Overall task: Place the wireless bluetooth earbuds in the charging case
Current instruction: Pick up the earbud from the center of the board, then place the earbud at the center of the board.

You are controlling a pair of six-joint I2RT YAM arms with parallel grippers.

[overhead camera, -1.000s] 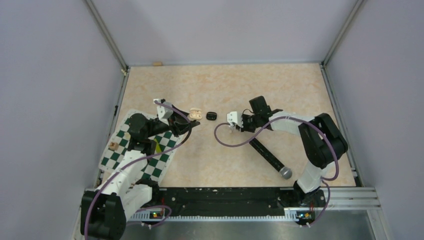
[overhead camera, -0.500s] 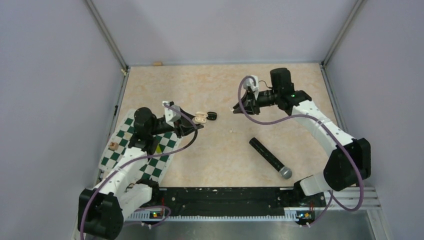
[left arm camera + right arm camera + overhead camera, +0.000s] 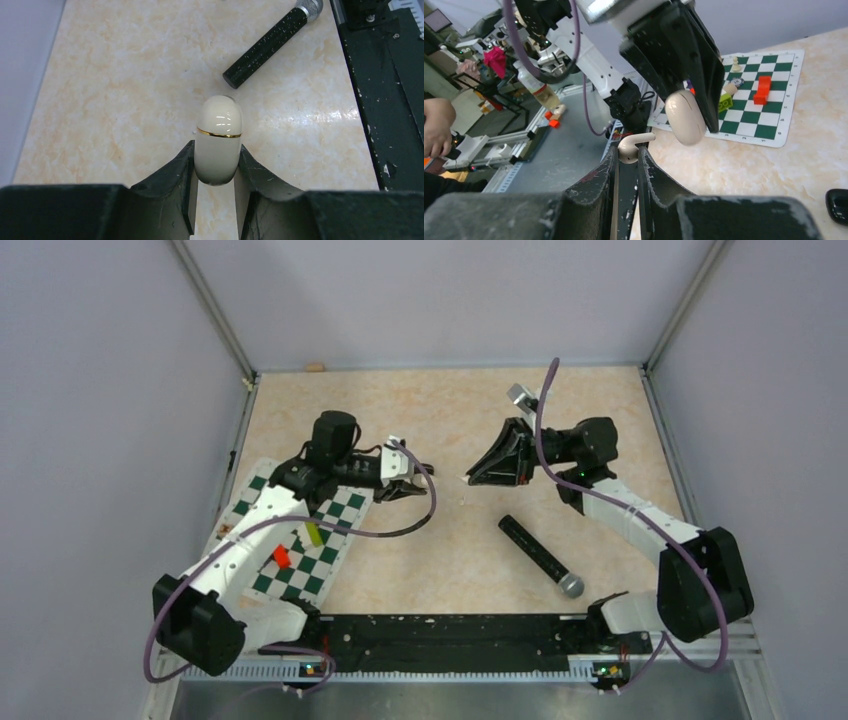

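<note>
My left gripper (image 3: 216, 150) is shut on the cream, pill-shaped charging case (image 3: 218, 137) with a thin gold band, held clear of the table. No opening on the case shows in either wrist view. My right gripper (image 3: 628, 152) is shut on a whitish earbud (image 3: 633, 146), its stem pointing towards the case (image 3: 685, 117), which hangs just beyond it. From above, the left gripper (image 3: 410, 490) and right gripper (image 3: 472, 478) face each other over the table's middle, a short gap apart. A tiny whitish bit (image 3: 462, 502) lies on the table below them.
A black microphone (image 3: 540, 555) lies on the table to the right front. The chessboard mat (image 3: 345, 510) at the left carries a red block (image 3: 282, 556) and a yellow-green block (image 3: 313, 533). A small black rounded object (image 3: 836, 205) lies on the tabletop.
The left gripper has carried the case rightwards towards the centre. The right arm has swung back and now points its gripper, with the earbud in it, left at the case.
</note>
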